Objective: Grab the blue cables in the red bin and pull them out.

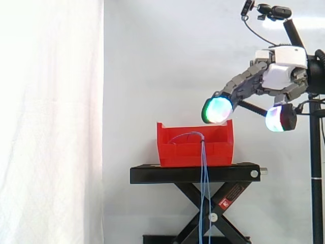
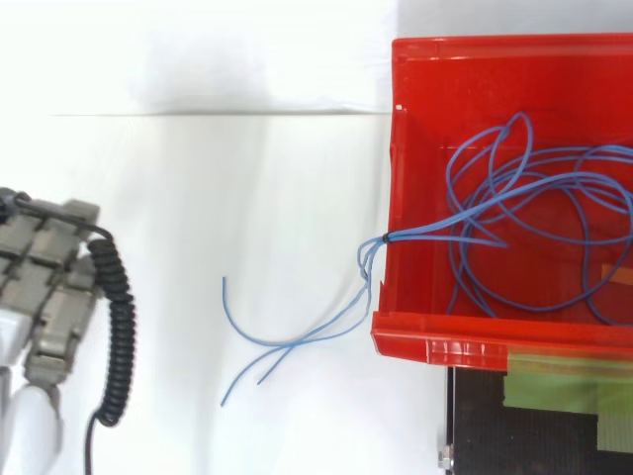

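From beside, one camera looks level across at the red bin (image 1: 177,147) from farther off; the overhead one looks down closely, sharing the bin and its blue cables (image 2: 396,237).

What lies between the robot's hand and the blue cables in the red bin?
Nothing: in the side view, the hand hovers higher than the red bin and off to one side, with bare air down to the blue cables.

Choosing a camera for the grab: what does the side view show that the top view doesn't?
Side view: the black scissor-lift stand, blue cables hanging down the red plastic bin's near wall, and the robot hand's straight fingers higher than the bin's rim, holding nothing. Top view: cable loops tangled on the bin floor, loose ends splayed outside. Both: bin, cables crossing its wall, hand.
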`<state>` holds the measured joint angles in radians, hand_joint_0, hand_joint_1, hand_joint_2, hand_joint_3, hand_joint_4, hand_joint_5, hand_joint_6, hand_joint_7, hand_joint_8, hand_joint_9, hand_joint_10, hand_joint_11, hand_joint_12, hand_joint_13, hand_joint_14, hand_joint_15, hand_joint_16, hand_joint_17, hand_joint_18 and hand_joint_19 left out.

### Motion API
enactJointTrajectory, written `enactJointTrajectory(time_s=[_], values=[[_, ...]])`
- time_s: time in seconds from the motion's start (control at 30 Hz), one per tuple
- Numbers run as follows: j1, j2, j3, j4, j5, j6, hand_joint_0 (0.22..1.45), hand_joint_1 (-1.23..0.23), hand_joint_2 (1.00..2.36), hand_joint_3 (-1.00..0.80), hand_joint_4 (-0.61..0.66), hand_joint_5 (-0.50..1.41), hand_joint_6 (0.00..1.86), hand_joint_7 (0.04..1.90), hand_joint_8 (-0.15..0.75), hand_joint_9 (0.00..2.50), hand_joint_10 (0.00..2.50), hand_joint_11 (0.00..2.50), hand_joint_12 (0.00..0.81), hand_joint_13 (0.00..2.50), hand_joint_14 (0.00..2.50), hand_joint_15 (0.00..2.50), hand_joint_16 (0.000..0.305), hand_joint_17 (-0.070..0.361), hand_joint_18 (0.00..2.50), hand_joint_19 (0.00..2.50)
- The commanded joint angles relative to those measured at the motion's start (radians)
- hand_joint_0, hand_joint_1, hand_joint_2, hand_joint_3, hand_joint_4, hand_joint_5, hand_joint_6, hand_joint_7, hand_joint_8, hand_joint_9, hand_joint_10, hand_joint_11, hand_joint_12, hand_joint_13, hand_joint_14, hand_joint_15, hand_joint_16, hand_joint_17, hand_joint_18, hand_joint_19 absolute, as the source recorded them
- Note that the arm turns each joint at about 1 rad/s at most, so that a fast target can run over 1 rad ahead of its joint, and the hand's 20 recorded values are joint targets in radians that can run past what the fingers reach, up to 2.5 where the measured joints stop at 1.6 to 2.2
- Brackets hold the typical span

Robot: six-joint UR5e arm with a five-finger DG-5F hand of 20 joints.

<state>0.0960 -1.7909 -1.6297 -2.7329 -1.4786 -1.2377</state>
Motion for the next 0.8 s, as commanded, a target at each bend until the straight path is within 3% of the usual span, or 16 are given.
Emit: enactJointTrajectory(time_s=[0.0,0.03,0.1,0.3,0.37,0.4,0.6,0.77], values=[[0.010,-0.002,-0.001,0.044,-0.043,-0.585,0.67,-1.11,1.00,-1.00,0.05,0.70,0.01,0.52,0.223,0.49,0.01,0.37,0.366,0.44,0.01,0.33,0.055,0.123,0.46,0.58],[0.013,-0.002,-0.001,0.055,-0.049,-0.651,0.67,-1.11,1.00,-1.00,0.05,0.72,0.01,0.53,0.223,0.50,0.01,0.38,0.365,0.45,0.01,0.33,0.055,0.123,0.46,0.58],[0.019,-0.001,-0.001,0.061,-0.046,-0.719,0.68,-1.11,1.00,-1.00,0.05,0.73,0.02,0.55,0.221,0.50,0.01,0.37,0.365,0.45,0.01,0.32,0.054,0.122,0.47,0.57],[0.037,-0.005,0.001,0.041,-0.042,-0.852,0.69,-1.11,1.00,-1.00,0.05,0.78,0.01,0.59,0.225,0.52,0.01,0.37,0.361,0.45,0.01,0.31,0.053,0.120,0.48,0.58],[0.041,-0.038,-0.001,0.042,-0.032,-0.903,0.69,-1.10,1.00,-1.00,0.04,0.79,0.01,0.59,0.224,0.53,0.01,0.35,0.361,0.45,0.01,0.31,0.053,0.120,0.48,0.58],[0.041,-0.077,0.001,0.048,-0.020,-0.918,0.69,-1.10,1.00,-1.00,0.05,0.79,0.01,0.59,0.224,0.53,0.01,0.35,0.361,0.45,0.01,0.32,0.053,0.119,0.48,0.59],[0.044,-0.157,0.031,0.032,0.009,-0.883,0.69,-1.09,1.00,-1.00,0.04,0.80,0.02,0.58,0.228,0.56,0.01,0.35,0.360,0.46,0.01,0.32,0.053,0.118,0.49,0.60],[0.050,-0.159,0.051,-0.153,0.011,-0.802,0.69,-1.09,1.00,-1.00,0.05,0.79,0.02,0.56,0.225,0.57,0.01,0.35,0.357,0.46,0.01,0.32,0.052,0.116,0.49,0.59]])
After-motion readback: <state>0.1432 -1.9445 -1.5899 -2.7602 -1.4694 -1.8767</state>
